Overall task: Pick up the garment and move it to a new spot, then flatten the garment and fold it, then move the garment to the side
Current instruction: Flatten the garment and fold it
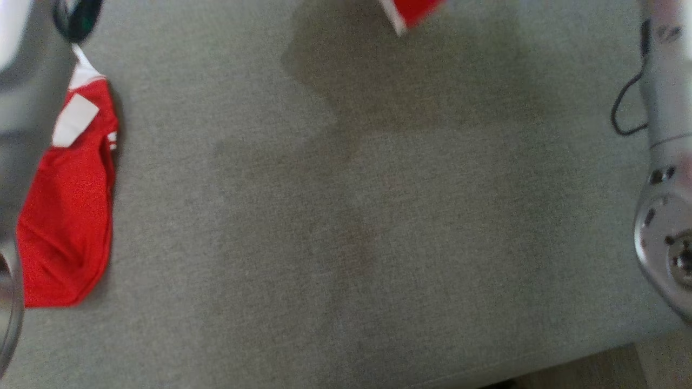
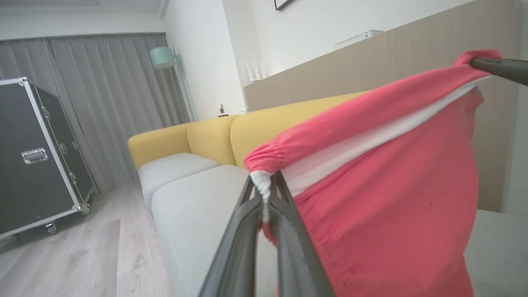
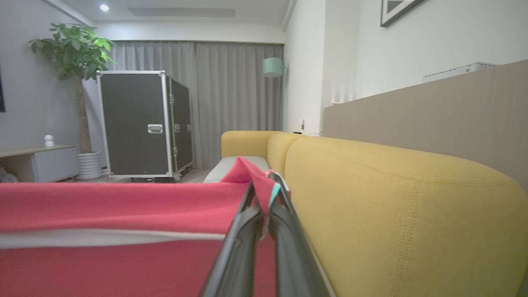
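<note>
my left gripper [image 2: 266, 183] is clamped shut on the white-lined hem of the red garment [image 2: 392, 198], and my right gripper [image 3: 264, 183] is pinched tight on another part of that hem. the cloth stretches between my 2 grippers and hangs down over the grey sofa seat [image 1: 351, 216], beside the yellow backrest [image 3: 392, 198]. in the head view a red corner with white trim hangs at the top edge.
</note>
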Available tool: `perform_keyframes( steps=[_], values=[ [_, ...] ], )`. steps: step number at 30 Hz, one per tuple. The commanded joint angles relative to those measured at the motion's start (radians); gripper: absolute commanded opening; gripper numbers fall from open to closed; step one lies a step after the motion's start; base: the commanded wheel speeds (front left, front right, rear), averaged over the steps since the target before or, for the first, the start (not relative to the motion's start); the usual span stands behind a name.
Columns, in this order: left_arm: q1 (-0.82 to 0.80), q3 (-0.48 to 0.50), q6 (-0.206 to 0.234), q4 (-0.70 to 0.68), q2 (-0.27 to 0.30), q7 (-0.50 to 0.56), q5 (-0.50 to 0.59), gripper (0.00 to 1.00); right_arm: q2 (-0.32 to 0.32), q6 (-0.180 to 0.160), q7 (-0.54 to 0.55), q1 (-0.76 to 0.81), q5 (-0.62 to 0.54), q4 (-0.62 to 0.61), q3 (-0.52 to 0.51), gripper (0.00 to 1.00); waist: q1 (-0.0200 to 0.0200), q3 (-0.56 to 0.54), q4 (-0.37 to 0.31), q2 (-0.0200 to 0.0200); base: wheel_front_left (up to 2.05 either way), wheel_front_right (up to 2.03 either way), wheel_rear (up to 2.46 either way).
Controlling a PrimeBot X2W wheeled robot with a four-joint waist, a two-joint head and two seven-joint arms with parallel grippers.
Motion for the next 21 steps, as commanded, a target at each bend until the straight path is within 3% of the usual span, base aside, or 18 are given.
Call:
perform_keyframes(
  steps=[1, 5, 10, 21],
  values=[
    [-0.098, 0.040, 0.003, 0.012, 0.033, -0.028, 0.016, 0.00, 0.005, -0.001, -0.014, -0.060, -0.017, -0.020, -0.029, 0.00, -0.0004, 0.037, -0.010, 0.0001, 0.00, 0.00, 0.00],
    [-0.123, 0.026, 0.003, 0.074, -0.014, -0.076, 0.027, 0.00, 0.005, -0.001, -0.017, -0.036, -0.016, 0.009, -0.038, 0.00, -0.0004, 0.058, 0.004, 0.0001, 0.00, 0.00, 0.00],
    [-0.032, 0.007, 0.003, 0.058, -0.047, -0.086, 0.000, 0.00, 0.005, -0.001, -0.018, 0.070, -0.019, 0.061, -0.013, 0.00, -0.0004, 0.066, 0.023, 0.0001, 0.00, 0.00, 0.00],
    [0.346, -0.029, 0.002, -0.105, 0.025, -0.087, -0.027, 0.00, -0.027, -0.001, -0.018, 0.282, -0.008, 0.212, 0.043, 0.00, -0.0004, -0.074, 0.040, 0.0001, 0.00, 0.00, 0.00]
  ],
)
